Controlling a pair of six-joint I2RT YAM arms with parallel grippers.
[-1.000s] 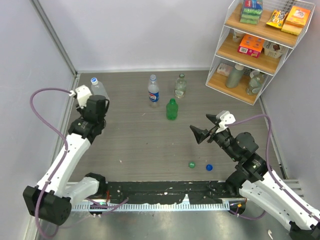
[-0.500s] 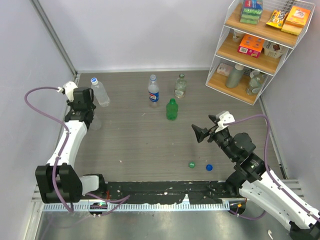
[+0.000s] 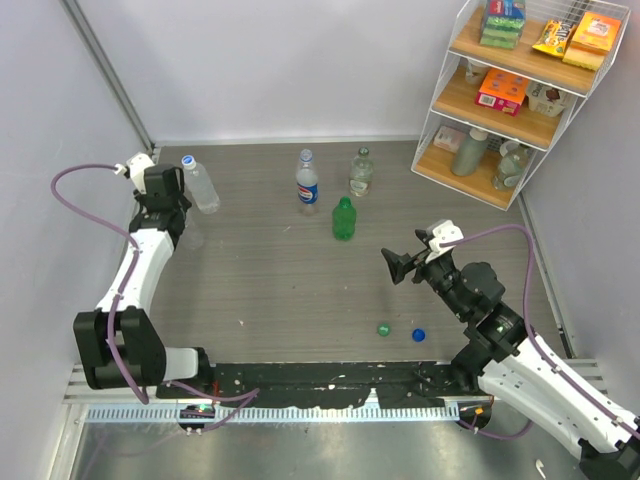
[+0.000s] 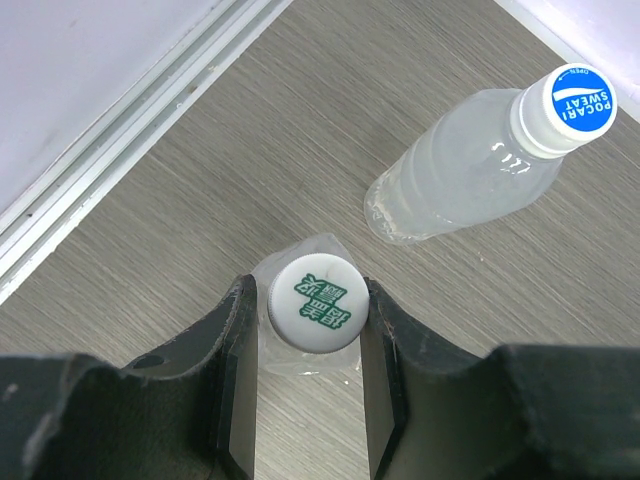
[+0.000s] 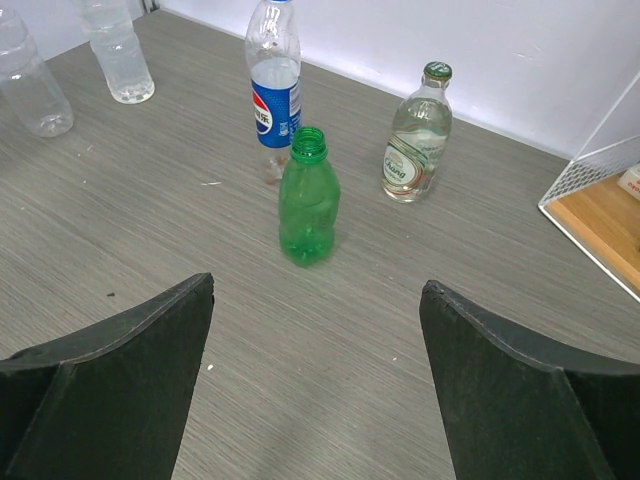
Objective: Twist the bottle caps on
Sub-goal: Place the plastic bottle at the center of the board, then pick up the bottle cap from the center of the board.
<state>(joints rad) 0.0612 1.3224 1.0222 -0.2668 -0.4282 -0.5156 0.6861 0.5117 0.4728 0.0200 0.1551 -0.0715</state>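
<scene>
My left gripper (image 4: 312,302) is shut on the white cap (image 4: 318,302), which sits on top of the plain clear bottle (image 4: 300,358) standing near the left wall. In the top view that gripper (image 3: 166,206) covers the cap. The cola-label bottle (image 3: 307,185) and the green bottle (image 3: 344,219) stand mid-table; the green bottle's neck (image 5: 309,143) is open. A green cap (image 3: 383,328) and a blue cap (image 3: 418,335) lie on the table near the front. My right gripper (image 5: 318,290) hangs open and empty in front of the green bottle (image 5: 309,200).
A capped clear bottle with a blue-and-white top (image 4: 470,170) stands just beyond the left gripper. A glass bottle with a dark cap (image 3: 361,172) stands at the back. A wire shelf of snacks (image 3: 520,95) fills the back right corner. Walls close the left and rear.
The left arm has swung toward the left wall and its wrist has turned while staying over the clear bottle. The right arm has shifted only slightly.
</scene>
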